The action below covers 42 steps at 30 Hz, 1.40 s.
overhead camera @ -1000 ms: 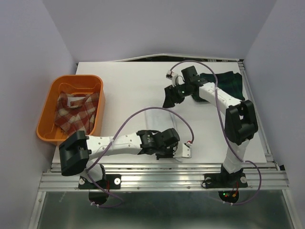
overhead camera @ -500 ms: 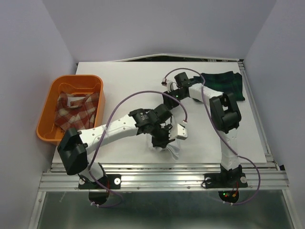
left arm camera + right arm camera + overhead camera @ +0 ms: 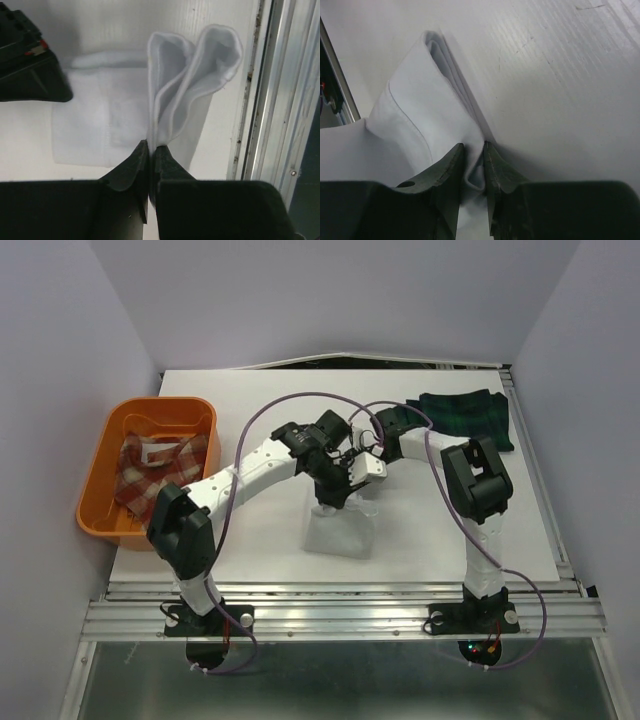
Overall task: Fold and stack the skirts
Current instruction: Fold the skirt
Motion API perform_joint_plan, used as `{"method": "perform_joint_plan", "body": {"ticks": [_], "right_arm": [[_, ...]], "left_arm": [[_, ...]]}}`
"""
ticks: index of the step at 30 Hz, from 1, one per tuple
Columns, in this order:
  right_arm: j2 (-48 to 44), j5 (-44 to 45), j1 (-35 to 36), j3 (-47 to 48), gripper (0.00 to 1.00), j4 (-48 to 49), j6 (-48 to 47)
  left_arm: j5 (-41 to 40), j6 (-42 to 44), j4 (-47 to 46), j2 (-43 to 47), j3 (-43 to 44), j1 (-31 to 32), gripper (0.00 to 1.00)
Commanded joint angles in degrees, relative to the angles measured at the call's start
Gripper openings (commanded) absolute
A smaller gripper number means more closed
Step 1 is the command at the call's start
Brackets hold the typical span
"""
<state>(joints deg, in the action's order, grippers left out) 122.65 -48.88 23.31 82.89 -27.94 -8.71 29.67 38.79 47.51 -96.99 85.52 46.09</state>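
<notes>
We see white link shells and black joint housings on the left arm (image 3: 250, 465) and right arm (image 3: 480, 550). A purple cable (image 3: 290, 397) loops off each. The left gripper (image 3: 151, 146) and right gripper (image 3: 472, 145) have black wedge fingers. On the right base (image 3: 470, 620), at 5 o'clock, are green and red LEDs.

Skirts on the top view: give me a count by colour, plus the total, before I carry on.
White skirt: 1, mid-table
Green-navy plaid skirt: 1, at the far right
Red-and-tan plaid skirt: 1, in the orange basket
Total: 3
</notes>
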Motion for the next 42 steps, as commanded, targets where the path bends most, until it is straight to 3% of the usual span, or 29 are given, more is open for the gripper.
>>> {"method": "perform_joint_plan", "body": {"ticks": [1, 15, 31, 34, 38, 42], "right_arm": [[-2.2, -1.2, 0.6, -1.9, 0.28, 0.2, -2.0], [-2.1, -3.1, 0.6, -1.4, 0.28, 0.2, -2.2], [-0.8, -3.9, 0.6, 0.0, 0.29, -1.8, -3.5], [-0.6, -3.2, 0.6, 0.8, 0.38, -1.8, -2.0], [0.8, 0.4, 0.1, 3.9, 0.6, -2.7, 0.2], [3.5, 4.7, -0.5, 12.4, 0.67, -7.4, 0.0]], "left_arm": [[-0.2, 3.8, 2.1, -2.9, 6.4, -2.8, 0.0], [-4.4, 6.9, -4.0, -9.4, 6.8, -7.4, 0.0], [-9.3, 9.0, -14.1, -13.6, 4.4, -8.1, 0.06], [-10.3, 9.2, -16.5, -14.5, 2.8, -8.4, 0.09], [-12.0, 8.9, -19.8, -15.2, -1.0, -9.3, 0.18], [-11.9, 8.1, -21.0, -16.5, -1.5, -10.0, 0.26]]}}
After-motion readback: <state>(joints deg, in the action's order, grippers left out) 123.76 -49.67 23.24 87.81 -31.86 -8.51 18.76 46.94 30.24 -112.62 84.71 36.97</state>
